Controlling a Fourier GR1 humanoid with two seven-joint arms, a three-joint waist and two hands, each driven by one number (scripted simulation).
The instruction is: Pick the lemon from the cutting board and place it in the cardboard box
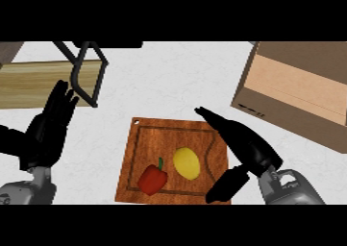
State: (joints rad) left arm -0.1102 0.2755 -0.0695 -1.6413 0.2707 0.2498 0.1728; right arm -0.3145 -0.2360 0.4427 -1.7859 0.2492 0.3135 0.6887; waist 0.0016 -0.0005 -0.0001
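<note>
Nearest the lower edge, two grey forearms come in, each ending in a black hand. The right hand [247, 146] lies over the right edge of the brown wooden cutting board [156, 132], its fingers stretched straight toward the far left and its thumb hanging down near the board's near right corner; it holds nothing and stands just beside the fruit without touching it. The left hand [49, 129] rests at the left, off the board, fingers straight and pointing up, also holding nothing.

The board, with a groove round its rim and a small hole in its far left corner, carries two things: one oval yellow lemon [186, 163] near the middle and one red bell pepper with a green stem [153, 178] just beside it at the left, close to the near edge.

Farther off at the right stands one open tan cardboard box [296, 98], well apart from the lemon; a small dark mark on its side is too small to read. At the far left lies a pale wooden slab [34, 81] with a black wire frame [87, 72] standing across it.
</note>
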